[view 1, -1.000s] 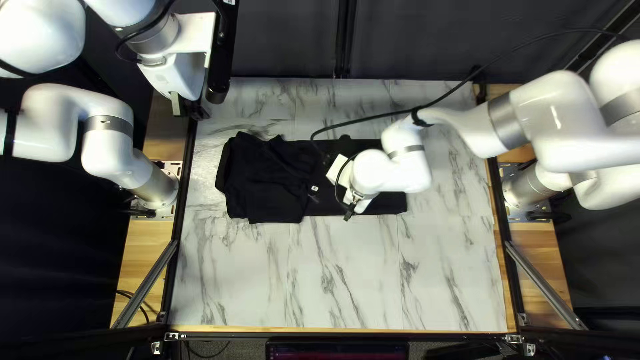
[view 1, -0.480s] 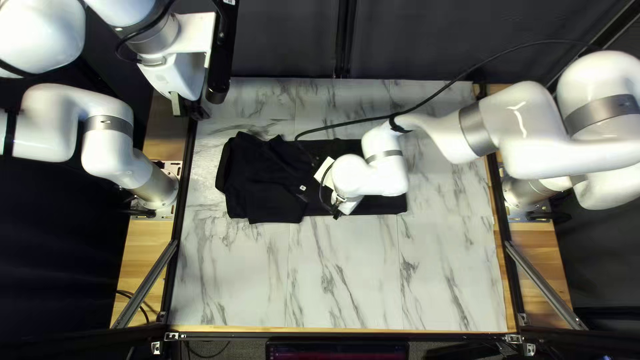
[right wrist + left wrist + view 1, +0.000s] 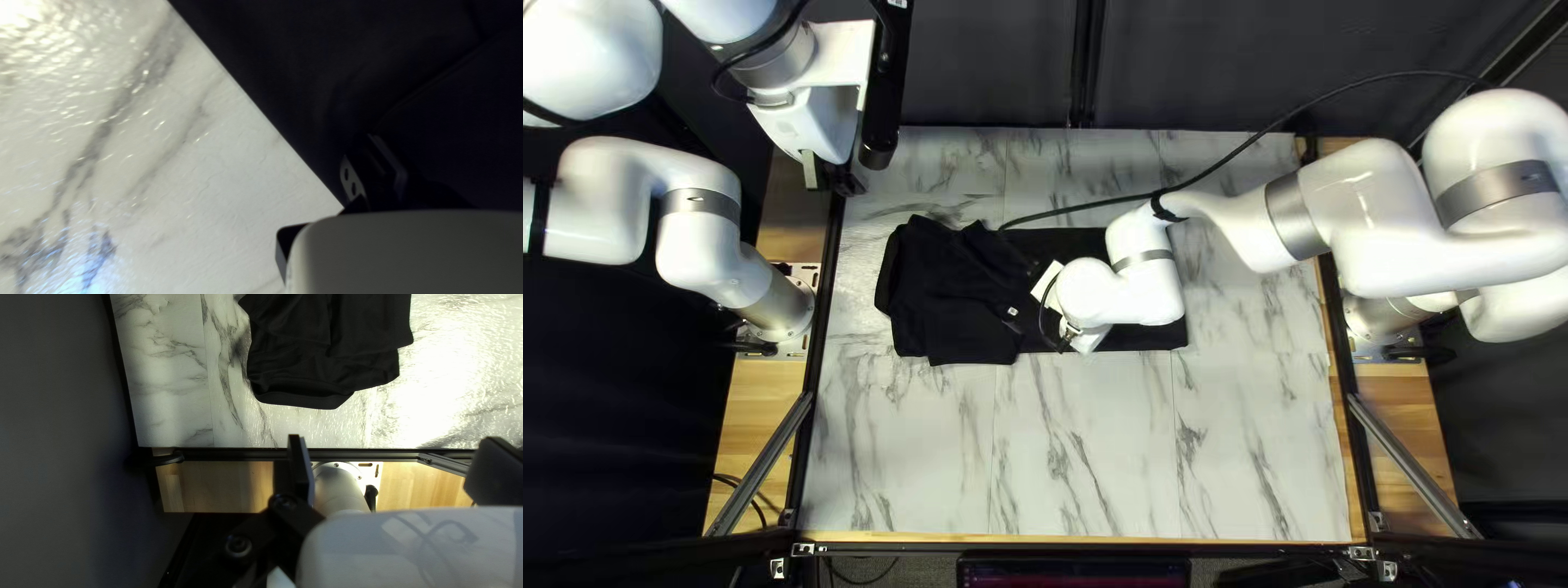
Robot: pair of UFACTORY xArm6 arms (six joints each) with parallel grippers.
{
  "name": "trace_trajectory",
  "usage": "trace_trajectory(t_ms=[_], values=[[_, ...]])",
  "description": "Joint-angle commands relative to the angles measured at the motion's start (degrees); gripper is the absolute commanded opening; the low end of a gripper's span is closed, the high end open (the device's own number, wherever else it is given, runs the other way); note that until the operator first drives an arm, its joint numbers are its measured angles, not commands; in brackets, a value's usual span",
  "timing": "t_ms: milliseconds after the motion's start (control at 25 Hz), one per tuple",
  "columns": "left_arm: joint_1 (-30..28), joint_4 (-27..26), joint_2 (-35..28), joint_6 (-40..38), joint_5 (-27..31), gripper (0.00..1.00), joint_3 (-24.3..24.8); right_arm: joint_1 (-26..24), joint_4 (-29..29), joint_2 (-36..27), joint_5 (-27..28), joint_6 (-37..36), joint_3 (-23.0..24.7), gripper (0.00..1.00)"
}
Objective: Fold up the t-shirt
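Stretching crosswise, t-shirt (image 3: 953,294), wider end toward left arm's base (image 3: 779,309)

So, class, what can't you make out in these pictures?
Shirt, its middle, top left view: hidden by the right arm.
Rest of the shirt, left wrist view: cut off by the edge.
Right gripper, right wrist view: open or shut, black against black shirt.

In the left wrist view, glare whitens the tabletop (image 3: 457,381).
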Motion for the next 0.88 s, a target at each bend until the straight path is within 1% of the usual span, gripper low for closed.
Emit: trace_trajectory(t_ms=[40, 160, 240, 440, 520, 760, 880], values=[[0.0, 0.0, 0.0, 0.0, 0.0, 1.0, 0.0, 0.3, -1.4, -0.9, 2.9, 1.0, -3.2, 0.0], [0.0, 0.0, 0.0, 0.0, 0.0, 1.0, 0.0, 0.4, -2.2, -0.3, 4.3, 1.4, -5.7, 0.0], [0.0, 0.0, 0.0, 0.0, 0.0, 1.0, 0.0, 0.5, -2.7, 0.8, 5.6, 1.5, -8.6, 0.0], [0.0, 0.0, 0.0, 0.0, 0.0, 1.0, 0.0, 0.6, -3.4, 3.0, 6.3, 1.3, -12.4, 0.0], [0.0, 0.0, 0.0, 0.0, 0.0, 1.0, 0.0, 0.6, -3.6, 4.2, 5.8, 1.1, -13.2, 0.0], [0.0, 0.0, 0.0, 0.0, 0.0, 1.0, 0.0, -0.4, -3.1, 6.1, 4.5, -0.4, -13.3, 0.0], [0.0, 0.0, 0.0, 0.0, 0.0, 1.0, 0.0, -0.4, -2.8, 8.3, 4.2, -1.1, -14.8, 0.0]])
